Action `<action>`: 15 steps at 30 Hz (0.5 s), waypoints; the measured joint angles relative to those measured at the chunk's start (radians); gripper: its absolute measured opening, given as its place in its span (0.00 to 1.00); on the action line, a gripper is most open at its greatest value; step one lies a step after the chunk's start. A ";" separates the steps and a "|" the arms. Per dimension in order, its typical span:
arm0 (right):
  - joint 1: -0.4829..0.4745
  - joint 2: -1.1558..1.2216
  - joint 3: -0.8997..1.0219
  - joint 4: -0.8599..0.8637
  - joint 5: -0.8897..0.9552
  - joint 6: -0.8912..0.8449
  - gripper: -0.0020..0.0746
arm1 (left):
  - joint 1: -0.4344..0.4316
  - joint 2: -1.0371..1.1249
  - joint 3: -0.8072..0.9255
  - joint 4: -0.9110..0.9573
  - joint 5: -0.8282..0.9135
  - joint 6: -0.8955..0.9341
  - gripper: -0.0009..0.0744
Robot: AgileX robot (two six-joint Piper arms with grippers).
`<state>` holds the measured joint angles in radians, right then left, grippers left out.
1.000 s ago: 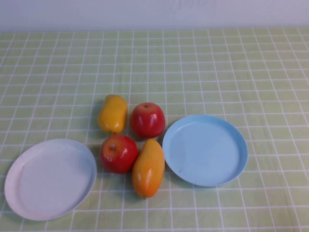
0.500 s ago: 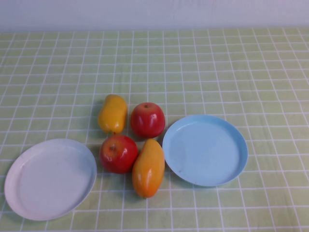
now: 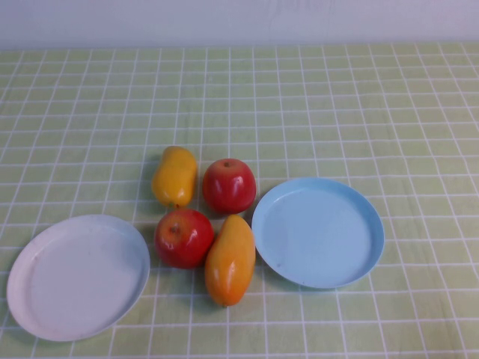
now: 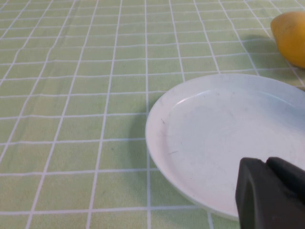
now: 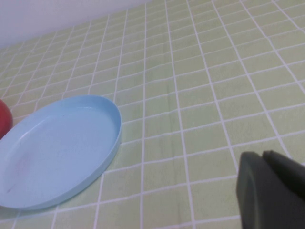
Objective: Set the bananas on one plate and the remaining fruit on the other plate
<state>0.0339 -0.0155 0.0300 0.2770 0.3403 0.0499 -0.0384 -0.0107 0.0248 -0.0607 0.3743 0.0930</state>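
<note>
In the high view, two yellow-orange bananas lie on the cloth, one at the back left (image 3: 174, 176) and one at the front (image 3: 230, 259). Two red apples (image 3: 229, 185) (image 3: 183, 237) sit between them. The light blue plate (image 3: 318, 232) is empty on the right and the white plate (image 3: 78, 275) is empty at the front left. Neither gripper shows in the high view. My left gripper (image 4: 267, 162) is shut and empty in front of the white plate (image 4: 224, 138). My right gripper (image 5: 262, 155) is shut and empty over the cloth beside the blue plate (image 5: 52, 148).
A green checked cloth (image 3: 337, 105) covers the table up to a pale wall at the back. The left wrist view catches one banana (image 4: 290, 36) beyond the white plate. The right wrist view catches an apple's edge (image 5: 4, 119) behind the blue plate.
</note>
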 joint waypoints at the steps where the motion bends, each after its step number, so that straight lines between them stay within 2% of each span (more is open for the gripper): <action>1: 0.000 0.000 0.000 0.000 0.000 0.000 0.00 | 0.000 0.000 0.000 0.000 0.000 0.000 0.01; 11: 0.000 0.000 0.000 0.000 0.000 0.000 0.00 | 0.000 0.000 0.000 0.040 -0.044 -0.006 0.01; 15: 0.000 0.000 0.000 0.000 0.000 0.000 0.00 | 0.000 0.000 0.000 -0.056 -0.137 -0.117 0.01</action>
<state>0.0339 -0.0155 0.0300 0.2770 0.3403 0.0499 -0.0384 -0.0107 0.0248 -0.1163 0.2369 -0.0238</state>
